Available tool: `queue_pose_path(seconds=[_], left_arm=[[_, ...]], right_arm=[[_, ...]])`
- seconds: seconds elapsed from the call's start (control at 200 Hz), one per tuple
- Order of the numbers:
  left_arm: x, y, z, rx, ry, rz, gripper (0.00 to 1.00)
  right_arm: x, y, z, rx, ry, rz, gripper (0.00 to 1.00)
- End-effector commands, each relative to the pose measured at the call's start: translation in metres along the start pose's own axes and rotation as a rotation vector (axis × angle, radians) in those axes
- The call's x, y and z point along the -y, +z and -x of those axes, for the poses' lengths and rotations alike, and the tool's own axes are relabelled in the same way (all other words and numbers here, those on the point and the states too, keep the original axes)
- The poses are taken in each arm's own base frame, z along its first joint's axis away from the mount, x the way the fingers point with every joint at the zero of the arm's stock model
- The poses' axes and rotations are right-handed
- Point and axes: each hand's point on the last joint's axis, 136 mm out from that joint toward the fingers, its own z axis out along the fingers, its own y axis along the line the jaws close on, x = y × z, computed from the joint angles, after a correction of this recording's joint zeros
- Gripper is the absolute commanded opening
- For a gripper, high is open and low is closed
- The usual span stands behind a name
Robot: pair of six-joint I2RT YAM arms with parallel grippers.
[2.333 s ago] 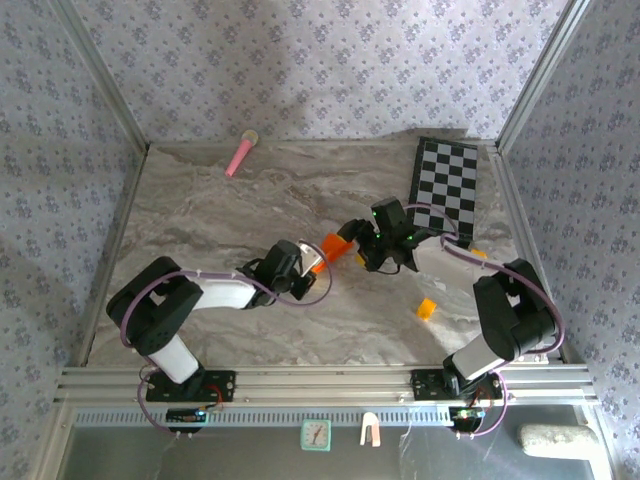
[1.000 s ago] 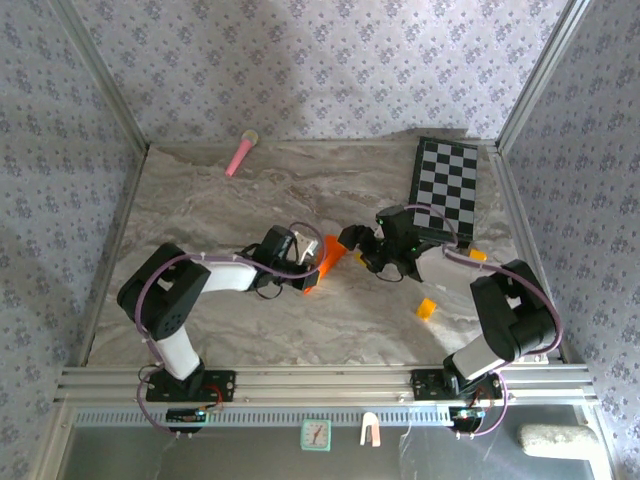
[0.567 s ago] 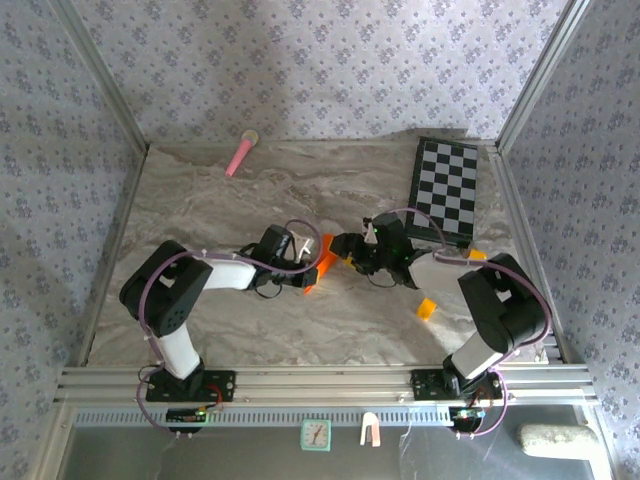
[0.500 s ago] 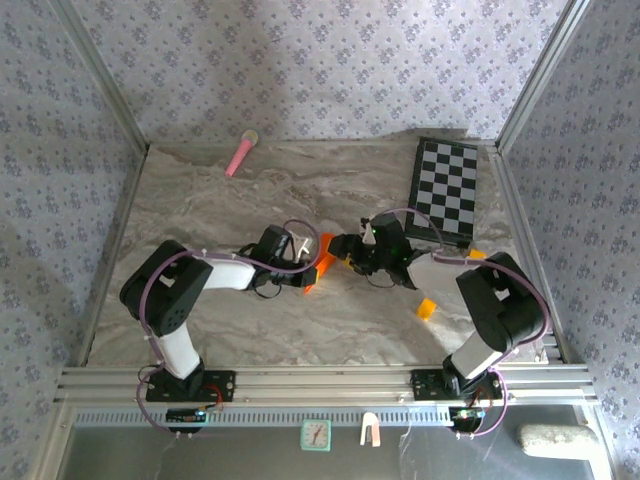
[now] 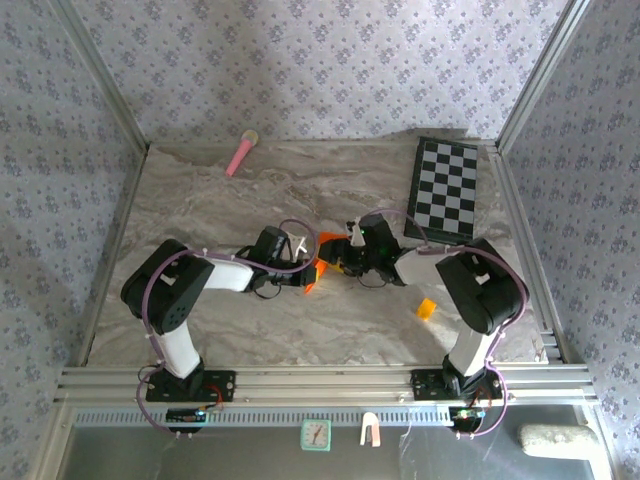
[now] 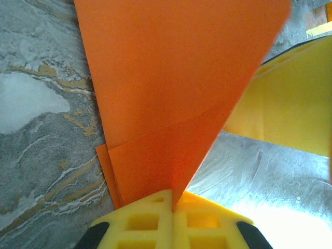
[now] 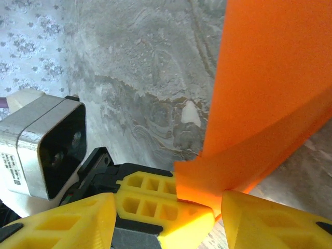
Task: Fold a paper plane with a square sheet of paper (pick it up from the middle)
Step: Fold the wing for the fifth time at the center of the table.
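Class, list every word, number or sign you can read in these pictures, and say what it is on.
No text is legible.
Sticker on the grey camera box: print too small and blurred to read.
Small teal dial at the near edge: markings too small to read.

the left claw (image 6: 174, 199), at the bottom edge, has its yellow fingers pressed together on the narrow end of a folded orange paper sheet (image 6: 171, 78). the sheet widens going up, its layers overlapping. beneath lies the grey marble table (image 6: 41, 119). another yellow pad (image 6: 290, 104) sits just beside the paper's right edge.
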Motion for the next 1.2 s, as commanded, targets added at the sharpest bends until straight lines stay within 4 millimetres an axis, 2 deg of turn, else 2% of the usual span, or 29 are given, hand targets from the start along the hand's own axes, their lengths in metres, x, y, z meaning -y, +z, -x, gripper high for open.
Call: queue_pose_path(seconds=[0.0,0.22,0.39,0.56,0.715,0.93,1.034,1.194], left_arm=[[-0.014,0.005,-0.02,-0.052,-0.041,0.027,0.04],[-0.019,0.006,-0.023,-0.059,-0.041,0.041,0.11],[-0.022,0.007,-0.026,-0.069,-0.047,0.048,0.14],[-0.023,0.007,-0.026,-0.07,-0.053,0.055,0.09],[-0.022,0.008,-0.025,-0.073,-0.076,0.045,0.04],[-0.021,0.006,-0.022,-0.074,-0.106,0.029,0.02],[-0.021,0.005,-0.021,-0.077,-0.114,0.029,0.01],[-0.021,0.006,-0.021,-0.084,-0.122,0.027,0.0]], right_arm=[[-0.011,0.008,0.003,-0.019,-0.04,0.038,0.56],[-0.013,0.016,0.003,-0.041,-0.036,0.054,0.54],[-0.013,0.019,0.002,-0.048,-0.037,0.059,0.54],[-0.011,0.017,0.003,-0.043,-0.036,0.052,0.53],[-0.01,0.006,0.004,-0.011,-0.065,0.039,0.52],[0.004,-0.005,0.002,0.014,-0.086,-0.004,0.52],[0.004,-0.003,0.002,0.01,-0.086,0.005,0.49],[-0.003,0.003,0.007,0.004,-0.103,0.02,0.36]])
